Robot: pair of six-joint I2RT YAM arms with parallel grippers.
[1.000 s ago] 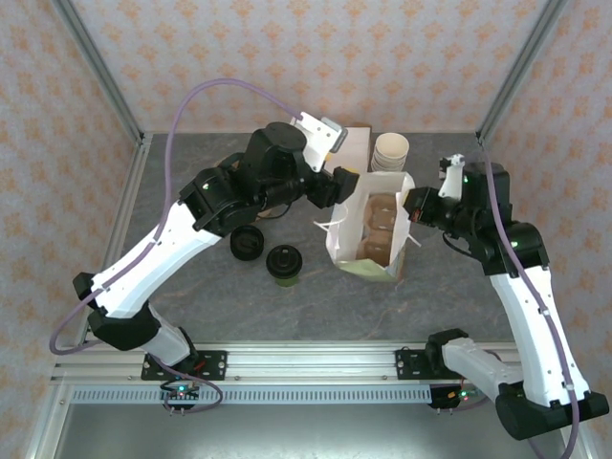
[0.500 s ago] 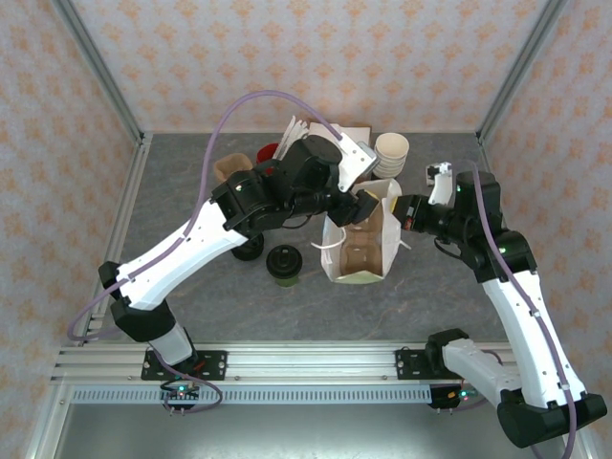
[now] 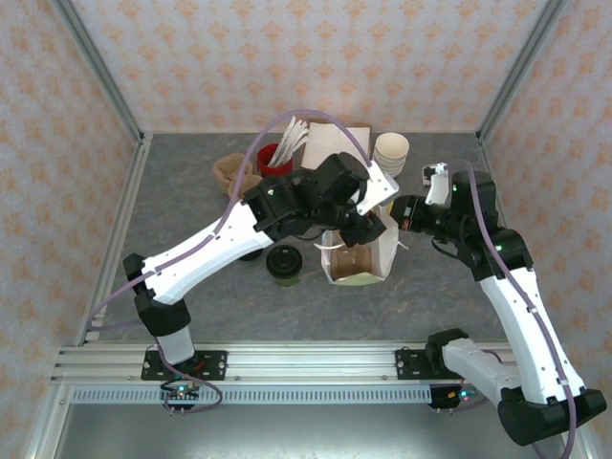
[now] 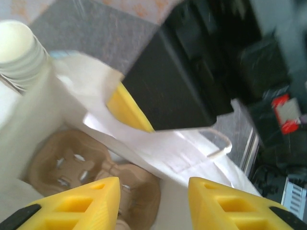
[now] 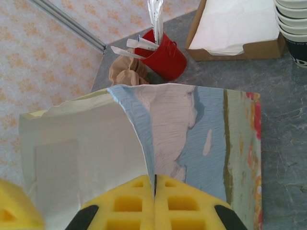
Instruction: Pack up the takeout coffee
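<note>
The takeout coffee, a small dark green cup with a black top, stands on the table left of the white paper bag. The bag is upright with its mouth open and a brown cup carrier inside. My left gripper hovers over the bag's mouth, and its yellow fingers are open with nothing between them. My right gripper is shut on the bag's right upper edge. In the right wrist view the bag's painted side faces the camera.
At the back stand a red cup of stirrers, a brown pulp carrier pile, a box of napkins and a stack of cream-lined cups. My left arm crosses the table's middle and covers most of the black lids.
My left arm has swung right, from the bag's left side to above its mouth. The bag has been drawn upright and narrower. My right gripper has kept its hold on the edge.
</note>
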